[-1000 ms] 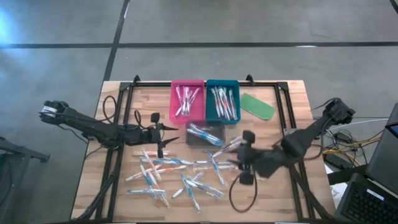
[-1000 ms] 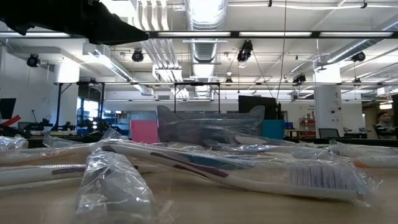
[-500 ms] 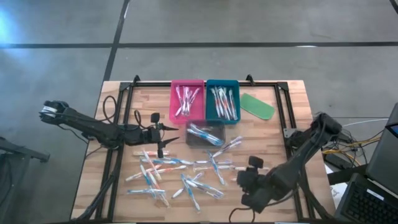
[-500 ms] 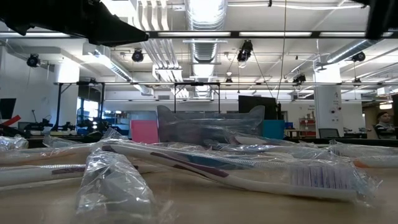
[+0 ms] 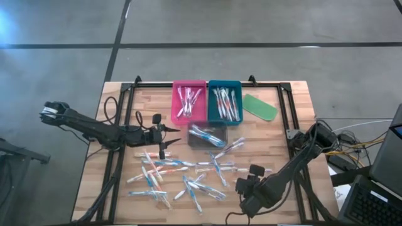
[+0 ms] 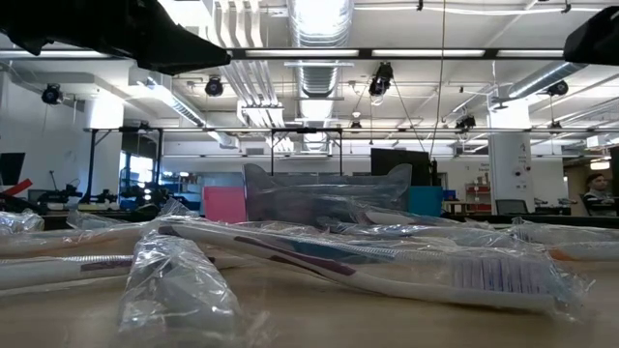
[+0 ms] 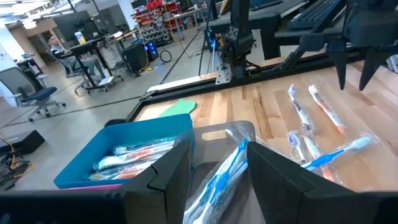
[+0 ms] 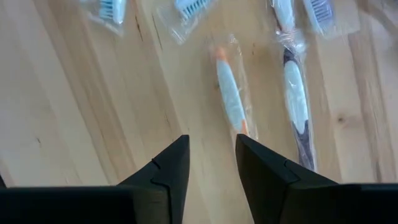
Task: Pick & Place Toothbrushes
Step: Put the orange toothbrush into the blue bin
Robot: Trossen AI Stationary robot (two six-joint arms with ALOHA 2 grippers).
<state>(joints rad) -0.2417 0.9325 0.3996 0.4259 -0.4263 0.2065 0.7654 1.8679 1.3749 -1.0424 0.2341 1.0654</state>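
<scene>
From above, the toothbrushes (image 5: 182,176) lie scattered in clear wrappers over the near half of the table (image 5: 119,100), with more already in the pink tray (image 5: 189,102), the teal tray (image 5: 225,102) and a clear bin (image 5: 207,135). The right tool (image 5: 248,188) hangs at the loose pile's right edge; the left tool (image 5: 164,139) waits beside the clear bin. The wrapped brushes overlap, so a descent there risks catching two at once or snagging only film.

At table height, the nearest wrapped brush (image 6: 387,271) lies across others, and crinkled film (image 6: 179,290) stands up loosely; a grip on film alone would likely slip.

Past the left wrist, that tool's fingers (image 7: 171,177) stand apart and empty, over a blue brush (image 7: 217,177) in the clear bin.

Past the right wrist, the fingers (image 8: 168,171) stand apart with nothing between them, above an orange-tipped brush (image 8: 231,99). It lies just off the gap's centre, beside a darker one (image 8: 297,112); closing now could nudge it aside or graze its neighbour.
</scene>
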